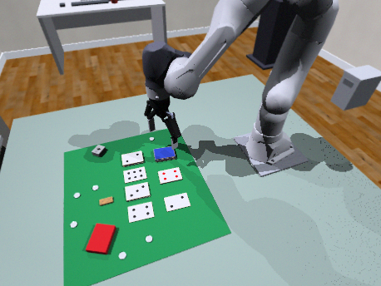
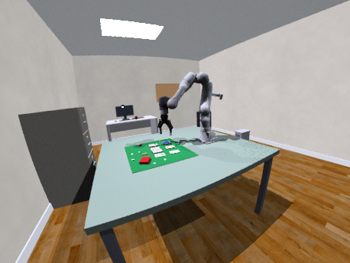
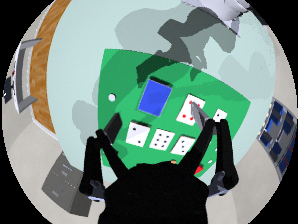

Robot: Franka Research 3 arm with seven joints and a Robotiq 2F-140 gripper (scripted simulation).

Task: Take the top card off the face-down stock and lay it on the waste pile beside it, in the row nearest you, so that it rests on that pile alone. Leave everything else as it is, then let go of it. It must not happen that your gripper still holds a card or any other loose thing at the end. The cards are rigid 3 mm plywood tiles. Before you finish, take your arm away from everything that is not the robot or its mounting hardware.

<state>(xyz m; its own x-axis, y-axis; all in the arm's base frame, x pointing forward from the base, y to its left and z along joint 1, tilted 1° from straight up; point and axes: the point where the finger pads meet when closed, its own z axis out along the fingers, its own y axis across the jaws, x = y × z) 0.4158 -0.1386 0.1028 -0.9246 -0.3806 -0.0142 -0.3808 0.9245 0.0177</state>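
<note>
Your blue-backed stock (image 1: 165, 154) lies on the green mat (image 1: 195, 216), at its far edge, just beside the face-up waste pile (image 1: 132, 158). Above it your gripper (image 1: 163, 132) hangs with fingers (image 1: 174, 134) spread wide, gripping nothing.

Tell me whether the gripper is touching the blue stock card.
No. In the top view a fingertip overlaps the blue stock card's edge; the exterior view plainly shows a gap.

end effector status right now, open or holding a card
End effector: open, holding nothing, above the blue stock.
</note>
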